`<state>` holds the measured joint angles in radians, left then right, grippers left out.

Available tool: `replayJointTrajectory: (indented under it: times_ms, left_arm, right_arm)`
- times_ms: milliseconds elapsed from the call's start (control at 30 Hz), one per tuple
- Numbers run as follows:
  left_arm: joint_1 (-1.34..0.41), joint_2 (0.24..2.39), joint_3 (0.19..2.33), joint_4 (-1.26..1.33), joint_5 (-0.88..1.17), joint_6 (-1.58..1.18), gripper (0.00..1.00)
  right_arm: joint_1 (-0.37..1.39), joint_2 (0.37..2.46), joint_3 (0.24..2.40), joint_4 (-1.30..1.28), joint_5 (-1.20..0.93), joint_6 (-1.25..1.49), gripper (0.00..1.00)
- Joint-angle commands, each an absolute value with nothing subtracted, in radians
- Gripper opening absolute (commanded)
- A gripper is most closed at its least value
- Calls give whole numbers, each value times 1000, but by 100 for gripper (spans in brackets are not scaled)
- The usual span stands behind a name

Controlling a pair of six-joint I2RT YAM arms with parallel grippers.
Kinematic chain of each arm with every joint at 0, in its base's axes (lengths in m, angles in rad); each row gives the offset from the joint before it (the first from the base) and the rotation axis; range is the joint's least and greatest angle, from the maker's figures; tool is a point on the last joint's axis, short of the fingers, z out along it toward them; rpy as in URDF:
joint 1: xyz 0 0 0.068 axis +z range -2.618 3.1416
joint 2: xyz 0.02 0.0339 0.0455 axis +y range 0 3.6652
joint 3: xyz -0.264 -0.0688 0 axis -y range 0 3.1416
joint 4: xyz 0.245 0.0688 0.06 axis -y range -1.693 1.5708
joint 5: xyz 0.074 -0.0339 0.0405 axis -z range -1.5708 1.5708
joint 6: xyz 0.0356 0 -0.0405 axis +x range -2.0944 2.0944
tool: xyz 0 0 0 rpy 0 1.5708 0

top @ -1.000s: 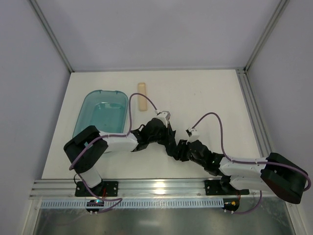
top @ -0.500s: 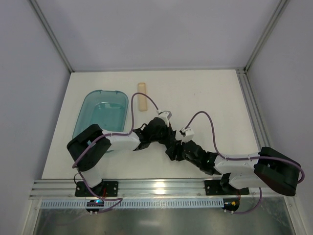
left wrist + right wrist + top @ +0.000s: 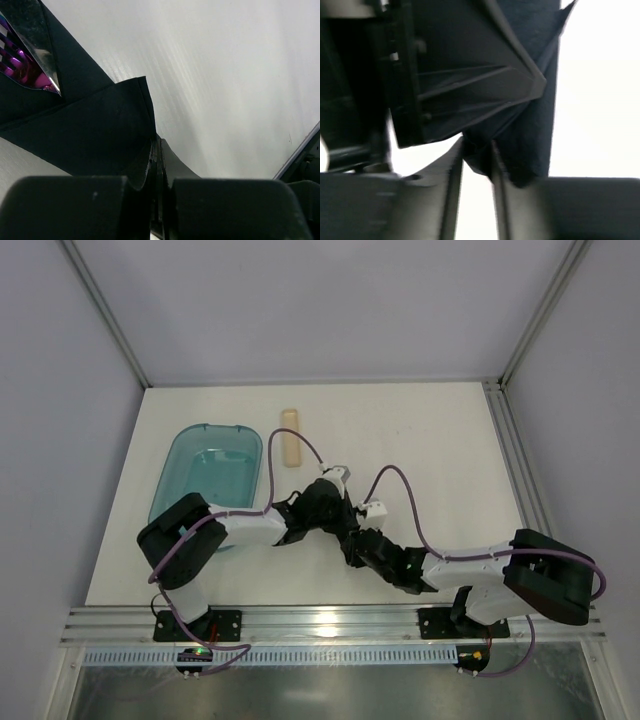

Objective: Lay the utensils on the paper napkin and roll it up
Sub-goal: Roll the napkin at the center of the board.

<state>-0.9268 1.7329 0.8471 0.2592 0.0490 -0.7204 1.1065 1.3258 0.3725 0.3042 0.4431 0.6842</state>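
the paper napkin [image 3: 100,130] spans both hands — left hand [image 3: 156,152] pinches one folded edge, right hand [image 3: 477,154] the opposite end. its long axis likely runs between them.

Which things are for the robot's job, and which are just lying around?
For the job: napkin, utensil.
Just lying about: teal tub, beige stick.
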Motion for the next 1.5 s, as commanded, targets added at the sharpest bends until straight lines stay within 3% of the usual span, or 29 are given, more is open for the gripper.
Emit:
replayJointTrajectory:
  times_ms: [0, 133, 367, 533, 667, 900, 1233, 1367, 1467]
  left_arm:
    - [-934, 1717, 888, 273, 57, -700, 2]
    - [-934, 1686, 913, 213, 31, -670, 8]
    - [-904, 1560, 930, 80, -124, -634, 37]
    - [-897, 1448, 885, 14, -207, -647, 37]
    - [-897, 1440, 835, 21, -155, -681, 30]
    - [-897, 1509, 782, 130, -37, -727, 19]
    - [-900, 1617, 828, 178, 60, -733, 16]
    - [-902, 1646, 839, 202, 95, -735, 16]
    - [-903, 1663, 854, 216, 112, -730, 16]
  right_arm:
    - [1109, 1325, 376, 296, 522, 784, 26]
    - [1108, 1290, 318, 362, 519, 845, 14]
    - [1106, 1246, 233, 460, 529, 902, 5]
    - [1106, 1233, 213, 500, 522, 914, 4]
    - [1106, 1236, 204, 525, 509, 940, 4]
    - [1106, 1223, 189, 554, 499, 948, 4]
    - [1106, 1218, 196, 538, 494, 946, 5]
    - [1106, 1210, 206, 520, 488, 928, 16]
    - [1106, 1184, 232, 448, 502, 902, 29]
